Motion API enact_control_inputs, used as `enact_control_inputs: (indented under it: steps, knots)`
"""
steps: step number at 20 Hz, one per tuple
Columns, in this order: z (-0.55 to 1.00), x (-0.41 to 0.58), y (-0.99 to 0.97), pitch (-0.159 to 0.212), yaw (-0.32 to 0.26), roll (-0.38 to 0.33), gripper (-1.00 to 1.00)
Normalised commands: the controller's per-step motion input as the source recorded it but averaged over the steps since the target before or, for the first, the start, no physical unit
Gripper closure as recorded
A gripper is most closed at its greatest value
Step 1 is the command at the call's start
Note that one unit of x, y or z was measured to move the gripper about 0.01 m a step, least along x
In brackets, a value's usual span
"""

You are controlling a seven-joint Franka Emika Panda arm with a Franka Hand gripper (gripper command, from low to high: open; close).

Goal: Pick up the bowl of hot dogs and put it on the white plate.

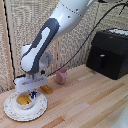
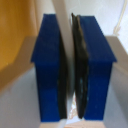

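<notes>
The hot dog bowl (image 1: 25, 106) is small, white and shallow, with an orange-yellow hot dog (image 1: 22, 100) inside. It sits level on the white plate (image 1: 40, 111) at the exterior view's lower left. The gripper (image 1: 32, 94) reaches down onto the bowl's edge nearest the exterior view's right. In the wrist view the gripper (image 2: 70, 70) has its blue fingers (image 2: 49, 65) pressed nearly together on a thin white wall, the bowl's rim (image 2: 63, 27). I cannot tell whether the bowl rests on the plate or hangs just above it.
A pink cup (image 1: 61, 76) stands on the wooden table behind the plate. A loose orange-yellow block (image 1: 46, 89) lies beside the gripper, next to the plate. A black appliance (image 1: 107, 52) stands at the exterior view's right, with a cable above it.
</notes>
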Motion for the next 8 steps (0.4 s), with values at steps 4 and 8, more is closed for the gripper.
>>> enact_control_inputs:
  steps: [4,8]
  knots:
    - [0.45,0.010,-0.14,-0.003,0.009,0.027,-1.00]
    - [0.57,0.109,-0.09,0.021,0.006,0.039,-1.00]
